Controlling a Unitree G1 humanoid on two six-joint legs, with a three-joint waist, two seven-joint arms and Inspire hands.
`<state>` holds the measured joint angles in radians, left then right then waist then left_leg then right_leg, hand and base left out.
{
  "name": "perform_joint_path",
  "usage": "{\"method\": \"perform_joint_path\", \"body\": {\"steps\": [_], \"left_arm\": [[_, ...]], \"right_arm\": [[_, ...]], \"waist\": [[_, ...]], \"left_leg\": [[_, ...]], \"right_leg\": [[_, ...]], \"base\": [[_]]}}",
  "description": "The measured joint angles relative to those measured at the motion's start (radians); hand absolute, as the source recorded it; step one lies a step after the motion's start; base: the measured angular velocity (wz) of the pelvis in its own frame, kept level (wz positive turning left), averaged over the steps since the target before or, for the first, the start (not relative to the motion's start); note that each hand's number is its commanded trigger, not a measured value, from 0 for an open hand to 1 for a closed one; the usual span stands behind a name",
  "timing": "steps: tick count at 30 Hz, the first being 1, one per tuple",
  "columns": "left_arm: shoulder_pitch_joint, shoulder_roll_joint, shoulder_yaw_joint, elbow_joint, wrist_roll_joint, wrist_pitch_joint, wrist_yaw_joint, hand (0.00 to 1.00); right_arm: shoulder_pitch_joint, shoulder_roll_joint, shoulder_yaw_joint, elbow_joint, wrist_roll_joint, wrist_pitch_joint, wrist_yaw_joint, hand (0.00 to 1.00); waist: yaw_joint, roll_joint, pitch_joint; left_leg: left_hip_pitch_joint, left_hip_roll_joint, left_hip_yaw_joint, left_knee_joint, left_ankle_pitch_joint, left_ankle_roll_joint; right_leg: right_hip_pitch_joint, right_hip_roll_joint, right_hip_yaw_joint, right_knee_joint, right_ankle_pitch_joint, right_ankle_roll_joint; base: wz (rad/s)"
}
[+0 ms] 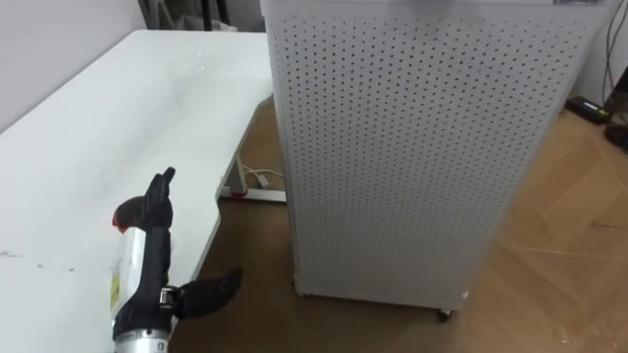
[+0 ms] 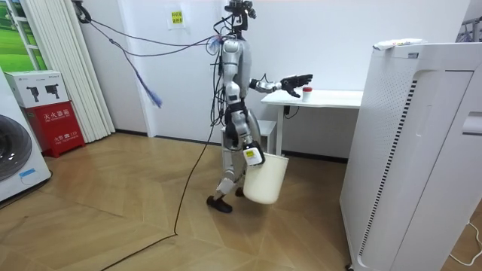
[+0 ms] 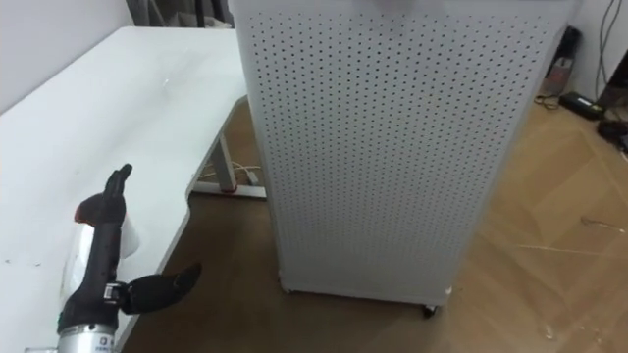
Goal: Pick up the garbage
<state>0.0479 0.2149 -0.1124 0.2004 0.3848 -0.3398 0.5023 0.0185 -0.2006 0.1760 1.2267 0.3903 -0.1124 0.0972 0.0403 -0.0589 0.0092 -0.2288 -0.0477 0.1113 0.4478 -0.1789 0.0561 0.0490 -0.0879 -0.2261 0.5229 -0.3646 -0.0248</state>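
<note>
Left hand (image 1: 155, 250) held spread over bottle (image 1: 122, 263) at table (image 1: 118, 108) edge, nothing gripped. Narrow floor gap left before perforated cabinet (image 1: 412, 147). Bucket (image 2: 265, 179) hung at right hand (image 2: 253, 156), grip cannot be told.

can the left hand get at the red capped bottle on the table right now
Probably yes: the left hand is open right over the bottle on the table, nothing between them.

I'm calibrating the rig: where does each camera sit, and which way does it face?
Left eye view: on the robot's head, looking down at the white table and a perforated white unit; its left hand is over a red-capped bottle.
Right eye view: beside it on the head, same scene and hand.
Room view: stands off in the room, side-on to the whole robot at the table, white bucket at its right side.
Shared: table, unit, hand, bottle.
</note>
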Motion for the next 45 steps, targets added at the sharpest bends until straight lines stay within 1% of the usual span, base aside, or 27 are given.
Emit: {"method": "perform_joint_path", "body": {"steps": [1, 2, 3, 4, 5, 6, 7, 8, 9, 10, 11, 13, 14, 15, 19, 20, 22, 26, 31, 33, 36, 38, 41, 45], "left_arm": [[0.000, 0.000, 0.000, 0.000, 0.001, 0.000, 0.000, 0.00], [0.000, -0.001, 0.000, -0.002, 0.004, 0.000, 0.005, 0.00], [0.000, -0.004, 0.002, -0.005, 0.022, 0.000, 0.019, 0.00], [0.000, -0.009, 0.008, -0.009, 0.026, 0.000, 0.026, 0.00], [0.000, -0.017, 0.024, -0.018, 0.029, -0.001, 0.043, 0.00], [-0.008, -0.019, 0.033, -0.018, 0.027, -0.001, 0.052, 0.00], [-0.012, -0.019, 0.033, -0.018, 0.023, -0.003, 0.055, 0.00], [-0.015, -0.020, 0.033, -0.018, 0.021, -0.017, 0.063, 0.00], [-0.006, -0.022, 0.030, -0.023, 0.023, -0.026, 0.066, 0.00], [-0.004, -0.022, 0.028, -0.024, 0.026, -0.035, 0.068, 0.00], [-0.004, -0.022, 0.028, -0.024, 0.041, -0.052, 0.078, 0.00], [0.004, -0.022, 0.028, -0.039, 0.047, -0.058, 0.094, 0.00], [0.010, -0.022, 0.029, -0.049, 0.047, -0.057, 0.098, 0.00], [0.017, -0.022, 0.029, -0.064, 0.047, -0.057, 0.101, 0.00], [0.033, -0.019, 0.034, -0.070, 0.045, -0.053, 0.109, 0.00], [0.036, -0.018, 0.034, -0.075, 0.046, -0.052, 0.113, 0.00], [0.035, -0.015, 0.033, -0.086, 0.042, -0.052, 0.120, 0.00], [0.035, -0.013, 0.030, -0.087, 0.040, -0.051, 0.120, 0.00], [0.060, -0.015, 0.029, -0.083, 0.035, -0.051, 0.119, 0.00], [0.081, -0.016, 0.029, -0.081, 0.006, -0.046, 0.117, 0.00], [0.102, -0.016, 0.032, -0.078, -0.046, -0.037, 0.117, 0.00], [0.112, -0.016, 0.032, -0.078, -0.088, -0.032, 0.116, 0.00], [0.116, -0.016, 0.032, -0.074, -0.138, -0.029, 0.115, 0.00], [0.116, -0.016, 0.031, -0.018, -0.160, -0.028, 0.113, 0.00]], "right_arm": [[0.001, -0.001, 0.000, 0.000, 0.000, 0.000, -0.003, 1.00], [0.004, -0.001, 0.002, -0.001, 0.000, -0.001, -0.010, 1.00], [0.003, -0.002, 0.007, -0.001, 0.000, -0.002, -0.012, 1.00], [0.003, -0.005, 0.008, -0.001, -0.001, -0.004, -0.011, 1.00], [-0.020, -0.013, 0.016, -0.006, -0.003, -0.008, -0.012, 1.00], [-0.030, -0.016, 0.040, -0.013, -0.007, -0.020, -0.012, 1.00], [-0.028, -0.016, 0.049, -0.016, -0.007, -0.026, -0.012, 1.00], [-0.026, -0.011, 0.063, -0.027, -0.013, -0.031, -0.015, 1.00], [-0.009, -0.001, 0.064, -0.026, -0.014, -0.031, -0.017, 1.00], [-0.003, -0.001, 0.064, -0.025, -0.014, -0.031, -0.017, 1.00], [0.006, -0.001, 0.064, -0.025, -0.014, -0.031, -0.007, 1.00], [0.006, -0.003, 0.054, -0.024, -0.015, -0.031, 0.007, 1.00], [0.005, -0.004, 0.054, -0.024, -0.015, -0.031, 0.015, 1.00], [0.005, -0.004, 0.054, -0.024, -0.014, -0.031, 0.024, 1.00], [0.004, -0.004, 0.046, -0.016, -0.017, -0.020, 0.044, 1.00], [0.003, -0.003, 0.046, -0.017, -0.017, -0.019, 0.054, 1.00], [0.002, -0.003, 0.048, -0.018, -0.017, -0.019, 0.066, 1.00], [0.008, -0.002, 0.048, -0.018, -0.018, -0.018, 0.066, 1.00], [0.007, -0.002, 0.048, -0.024, -0.047, -0.017, 0.068, 1.00], [0.007, -0.001, 0.048, -0.025, -0.047, -0.017, 0.071, 1.00], [0.010, -0.002, 0.047, -0.025, -0.052, -0.016, 0.079, 1.00], [0.011, -0.002, 0.044, -0.025, -0.054, -0.016, 0.082, 1.00], [0.012, -0.002, 0.042, -0.025, -0.056, -0.015, 0.088, 1.00], [0.014, -0.001, 0.043, -0.025, -0.069, -0.015, 0.090, 1.00]], "waist": [[0.005, 0.003, 0.0009], [0.022, 0.009, 0.0009], [0.032, 0.023, 0.0038], [0.039, 0.033, 0.0038], [0.048, 0.055, 0.0052], [0.043, 0.059, 0.0077], [0.041, 0.055, 0.0072], [0.039, 0.047, 0.0063], [0.024, 0.033, 0.0012], [0.018, 0.040, -0.0018], [0.016, 0.035, 0.0021], [0.018, 0.034, -0.0012], [0.019, 0.031, -0.0032], [0.019, 0.027, -0.0036], [0.028, 0.012, -0.0073], [0.028, 0.008, -0.0076], [0.033, 0.005, -0.0081], [0.035, 0.002, -0.0060], [0.041, -0.001, -0.0045], [0.044, -0.002, -0.0033], [0.041, -0.006, -0.0004], [0.040, -0.007, 0.0000], [0.040, -0.007, 0.0000], [0.041, -0.007, 0.0001]], "left_leg": [[0.011, 0.000, -0.001, -0.006, -0.004, 0.006], [0.026, 0.003, -0.009, -0.014, -0.006, 0.008], [0.037, 0.009, -0.059, -0.025, -0.007, 0.006], [0.040, 0.012, -0.100, -0.036, -0.013, -0.005], [0.031, 0.021, -0.152, -0.043, -0.027, -0.029], [0.026, 0.020, -0.177, -0.045, -0.025, -0.036], [0.026, 0.017, -0.186, -0.043, -0.026, -0.039], [0.028, 0.015, -0.199, -0.034, -0.038, -0.060], [0.037, 0.018, -0.200, -0.043, -0.034, -0.072], [0.047, 0.024, -0.195, -0.050, -0.033, -0.073], [0.072, 0.038, -0.188, -0.076, -0.027, -0.082], [0.102, 0.052, -0.194, -0.105, -0.019, -0.093], [0.104, 0.053, -0.195, -0.105, -0.018, -0.094], [0.109, 0.055, -0.195, -0.107, -0.018, -0.095], [0.137, 0.051, -0.197, -0.131, -0.018, -0.095], [0.141, 0.050, -0.200, -0.139, -0.018, -0.095], [0.142, 0.049, -0.204, -0.148, -0.018, -0.095], [0.165, 0.044, -0.212, -0.168, -0.018, -0.095], [0.174, 0.043, -0.200, -0.180, -0.018, -0.095], [0.179, 0.043, -0.198, -0.184, -0.018, -0.095], [0.189, 0.042, -0.196, -0.191, -0.018, -0.095], [0.189, 0.042, -0.196, -0.191, -0.018, -0.095], [0.190, 0.041, -0.196, -0.192, -0.018, -0.095], [0.191, 0.041, -0.196, -0.194, -0.018, -0.095]], "right_leg": [[-0.006, -0.004, -0.003, 0.028, 0.008, 0.014], [-0.028, -0.011, -0.004, 0.089, 0.033, 0.057], [-0.065, -0.015, -0.008, 0.153, 0.042, 0.085], [-0.088, -0.017, -0.009, 0.158, 0.026, 0.080], [-0.156, -0.030, -0.002, 0.149, -0.016, 0.072], [-0.211, -0.056, 0.024, 0.093, -0.021, 0.076], [-0.226, -0.071, 0.038, 0.040, -0.016, 0.081], [-0.239, -0.099, 0.036, -0.013, 0.073, 0.074], [-0.200, -0.090, -0.002, -0.046, 0.069, 0.066], [-0.178, -0.082, -0.019, -0.068, 0.073, 0.062], [-0.136, -0.065, -0.041, -0.105, 0.079, 0.055], [-0.084, -0.039, -0.059, -0.163, 0.086, 0.051], [-0.075, -0.031, -0.066, -0.174, 0.087, 0.051], [-0.056, -0.024, -0.084, -0.200, 0.091, 0.052], [-0.009, -0.018, -0.091, -0.246, 0.095, 0.056], [0.004, -0.016, -0.100, -0.255, 0.099, 0.058], [0.012, -0.015, -0.101, -0.269, 0.106, 0.059], [0.039, -0.014, -0.100, -0.303, 0.107, 0.060], [0.050, -0.013, -0.087, -0.321, 0.108, 0.061], [0.052, -0.013, -0.081, -0.322, 0.108, 0.062], [0.065, -0.012, -0.083, -0.338, 0.108, 0.062], [0.066, -0.012, -0.083, -0.338, 0.108, 0.062], [0.068, -0.012, -0.083, -0.339, 0.108, 0.062], [0.064, -0.013, -0.084, -0.342, 0.108, 0.062]], "base": [[0.11], [-0.06], [-0.13], [-0.35], [-0.32], [-0.26], [0.07], [0.40], [0.52], [0.63], [0.48], [0.37], [0.34], [0.31], [0.20], [0.13], [0.04], [0.03], [-0.03], [-0.07], [-0.02], [0.02], [0.01], [0.00]]}}
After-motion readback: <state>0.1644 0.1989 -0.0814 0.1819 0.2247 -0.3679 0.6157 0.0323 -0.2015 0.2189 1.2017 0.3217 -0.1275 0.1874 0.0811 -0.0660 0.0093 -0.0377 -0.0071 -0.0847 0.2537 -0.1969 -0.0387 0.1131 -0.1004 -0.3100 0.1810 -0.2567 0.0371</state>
